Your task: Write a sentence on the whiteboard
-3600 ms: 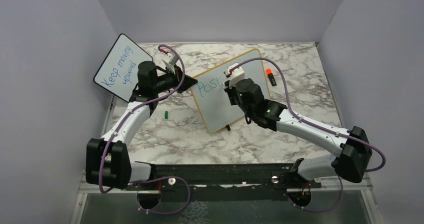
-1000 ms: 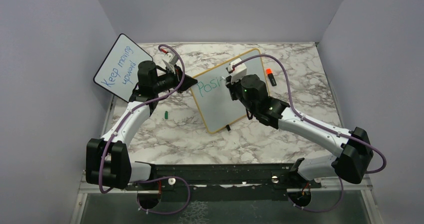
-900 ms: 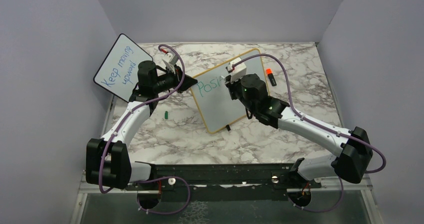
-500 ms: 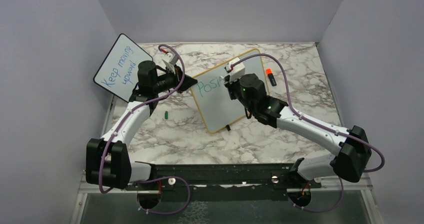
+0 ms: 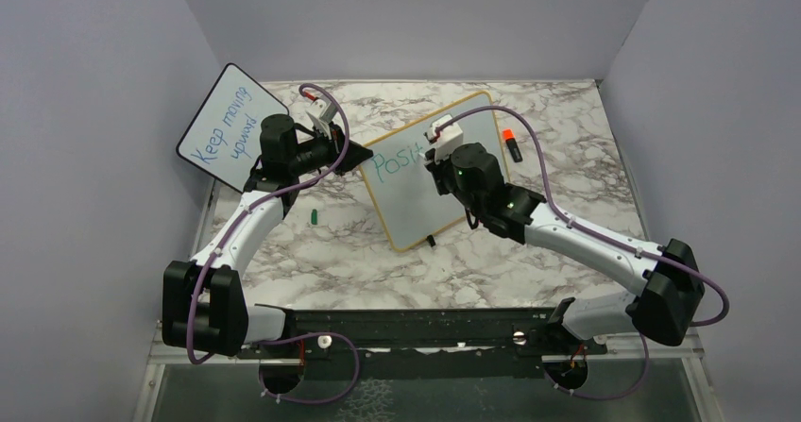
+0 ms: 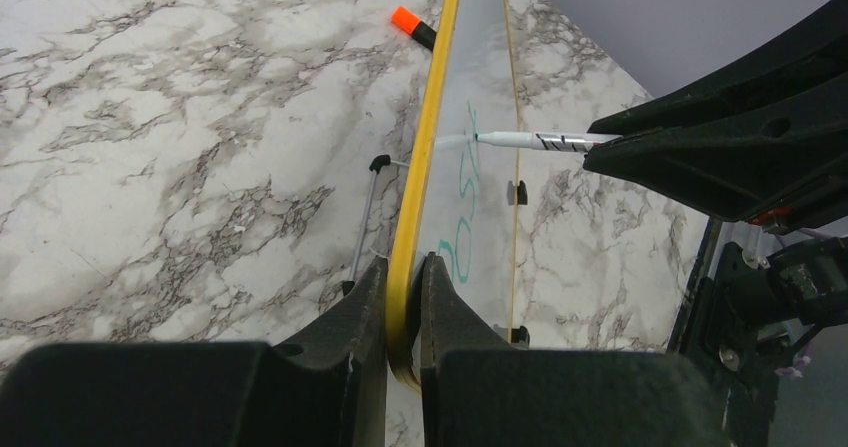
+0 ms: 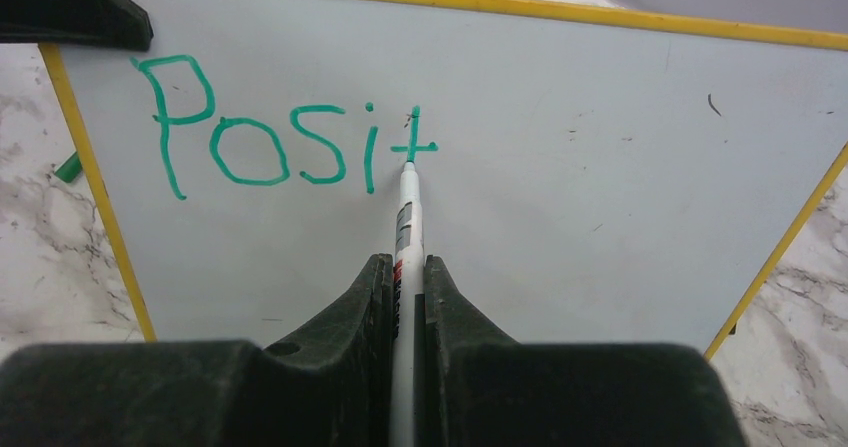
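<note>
Green sentence point(image 7: 290, 147) reads "Posit", up from "Posi". White marker point(image 7: 405, 217) clamped in right fingers point(image 7: 370, 297), tip just ahead on the "t"; left fingers point(image 6: 360, 317) pinch whiteboard point(image 7: 600, 167) edge. Marbled bench point(image 6: 200, 117), lilac walls point(image 5: 425, 16).

The left arm point(image 5: 236, 238) rises from its base and bends inward at the elbow, with the wrist lying roughly level. The left gripper point(image 6: 403, 267) is clamped on the yellow edge of the whiteboard point(image 6: 470, 217). The right arm point(image 5: 586, 238) stretches low and to the left, elbow bent. The right gripper point(image 7: 402, 262) pinches a marker point(image 7: 406, 217) between closed fingers, pointing it forward.
</note>
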